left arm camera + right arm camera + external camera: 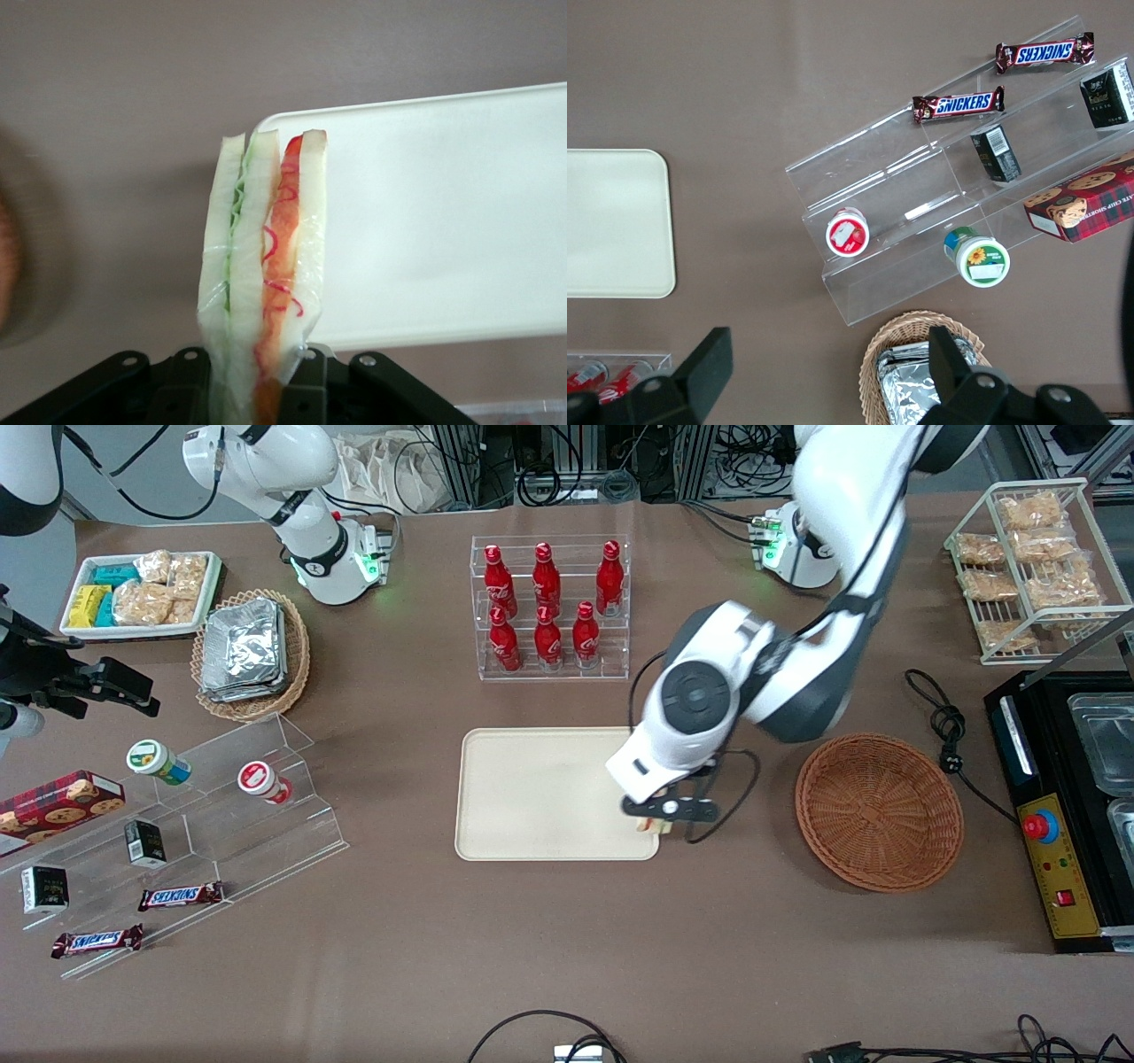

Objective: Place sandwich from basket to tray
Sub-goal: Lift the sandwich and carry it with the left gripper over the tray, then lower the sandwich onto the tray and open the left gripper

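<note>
Wrist view: claw (266,381) clamps the sandwich (264,266) by its narrow end, over the tray (545,793) corner nearest the empty basket (879,811). We judge it light, soft, slippery-wrapped; grip the bread faces gently.

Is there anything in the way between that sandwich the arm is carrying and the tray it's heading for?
Nothing visible. The end effector is shut on the sandwich and hangs over the tray's edge nearest the basket. The wrist view shows only bare tray surface by the sandwich, so the way down looks free.
</note>
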Controlling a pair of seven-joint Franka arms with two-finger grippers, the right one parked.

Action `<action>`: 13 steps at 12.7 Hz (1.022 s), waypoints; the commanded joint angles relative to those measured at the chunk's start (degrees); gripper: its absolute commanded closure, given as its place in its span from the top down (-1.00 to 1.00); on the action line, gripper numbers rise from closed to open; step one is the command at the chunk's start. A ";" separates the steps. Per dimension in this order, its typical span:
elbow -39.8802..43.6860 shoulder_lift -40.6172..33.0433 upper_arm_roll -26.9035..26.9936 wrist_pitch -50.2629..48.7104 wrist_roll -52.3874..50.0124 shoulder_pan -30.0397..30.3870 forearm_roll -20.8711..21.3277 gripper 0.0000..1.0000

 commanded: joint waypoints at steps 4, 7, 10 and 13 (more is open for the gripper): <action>0.38 9.26 0.42 8.29 -6.58 -2.69 8.06 -1.00; -1.39 10.84 0.42 11.90 -7.03 -2.86 7.71 -1.00; -1.48 11.72 0.42 12.61 -8.16 -3.12 7.36 -1.00; -1.48 11.99 0.42 13.14 -9.92 -3.13 6.92 -1.00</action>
